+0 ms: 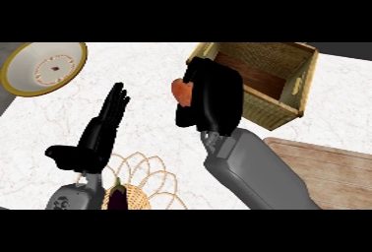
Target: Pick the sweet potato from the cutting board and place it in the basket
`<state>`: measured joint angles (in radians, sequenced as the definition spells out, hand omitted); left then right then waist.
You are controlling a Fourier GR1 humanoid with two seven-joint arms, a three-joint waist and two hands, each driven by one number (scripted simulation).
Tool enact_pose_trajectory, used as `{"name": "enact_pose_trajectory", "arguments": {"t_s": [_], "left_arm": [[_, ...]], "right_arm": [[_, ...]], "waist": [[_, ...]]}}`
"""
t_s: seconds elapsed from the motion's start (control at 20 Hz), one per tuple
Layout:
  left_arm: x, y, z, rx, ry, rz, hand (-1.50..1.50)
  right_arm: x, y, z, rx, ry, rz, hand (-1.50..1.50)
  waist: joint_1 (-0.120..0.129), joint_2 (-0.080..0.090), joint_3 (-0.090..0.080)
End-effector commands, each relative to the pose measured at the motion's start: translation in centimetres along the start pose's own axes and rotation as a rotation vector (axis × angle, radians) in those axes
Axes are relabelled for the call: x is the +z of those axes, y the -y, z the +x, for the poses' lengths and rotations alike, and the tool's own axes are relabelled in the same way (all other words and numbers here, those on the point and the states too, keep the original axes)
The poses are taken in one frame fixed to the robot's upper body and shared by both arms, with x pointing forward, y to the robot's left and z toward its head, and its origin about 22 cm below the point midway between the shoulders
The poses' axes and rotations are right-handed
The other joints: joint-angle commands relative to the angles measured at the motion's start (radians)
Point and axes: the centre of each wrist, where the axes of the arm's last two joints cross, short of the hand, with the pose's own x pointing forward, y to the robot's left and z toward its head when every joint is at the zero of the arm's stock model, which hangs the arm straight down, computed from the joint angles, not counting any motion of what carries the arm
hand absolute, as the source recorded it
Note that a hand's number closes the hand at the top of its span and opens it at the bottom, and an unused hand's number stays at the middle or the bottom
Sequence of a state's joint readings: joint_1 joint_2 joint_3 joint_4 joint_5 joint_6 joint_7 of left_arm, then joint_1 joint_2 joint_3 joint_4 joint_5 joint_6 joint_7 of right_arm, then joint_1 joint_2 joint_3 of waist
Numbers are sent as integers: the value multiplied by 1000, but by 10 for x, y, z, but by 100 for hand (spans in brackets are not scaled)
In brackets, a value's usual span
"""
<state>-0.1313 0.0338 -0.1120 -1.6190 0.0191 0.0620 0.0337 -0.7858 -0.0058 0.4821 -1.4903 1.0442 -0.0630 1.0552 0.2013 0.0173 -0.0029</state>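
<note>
The right hand (pixel 210 96) curls around the sweet potato (pixel 181 90), just beside the basket (pixel 272 106) — apparently the carrying step. Next, it likely needs to shift over the basket's opening and release. The left hand (pixel 102 130) rests open, left of the basket.

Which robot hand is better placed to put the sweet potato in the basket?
The right robot hand: it is curled round the sweet potato by the basket. The left robot hand is open, farther off.
</note>
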Motion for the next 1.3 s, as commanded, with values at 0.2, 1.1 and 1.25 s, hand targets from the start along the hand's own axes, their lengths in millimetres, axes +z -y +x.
{"name": "enact_pose_trajectory", "arguments": {"t_s": [0.2, 1.1, 1.25], "left_arm": [[-2, 8, -9, 2, -18, 6, 0], [7, -27, -13, -29, -38, 119, 0], [12, -20, -14, -24, -38, 134, 0]], "right_arm": [[4, 33, 73, -169, -29, -120, 150], [-42, 45, 124, -16, -236, -185, 150], [-42, 35, 115, -33, -249, -165, 150]], "waist": [[-14, -10, -4], [-120, -16, -2], [-143, -19, 0]]}}
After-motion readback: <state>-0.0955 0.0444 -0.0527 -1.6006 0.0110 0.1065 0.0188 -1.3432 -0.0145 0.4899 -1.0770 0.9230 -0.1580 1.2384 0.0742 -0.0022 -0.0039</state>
